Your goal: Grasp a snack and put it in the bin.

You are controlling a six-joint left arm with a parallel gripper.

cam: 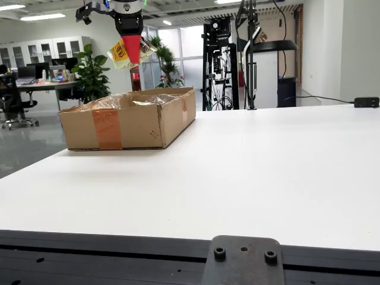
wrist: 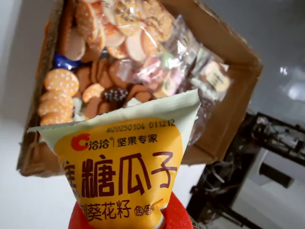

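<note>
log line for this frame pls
phase: carry | claw: shut on snack packet | position: above cardboard box | box: already holds snacks | release: not yet

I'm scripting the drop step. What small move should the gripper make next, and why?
Probably open now. The red-tipped gripper holds the yellow seed packet high above the brown cardboard box, and the wrist view shows the box's open top, full of wrapped snacks, lying beyond the packet. Lowering first would soften the fall.
</note>
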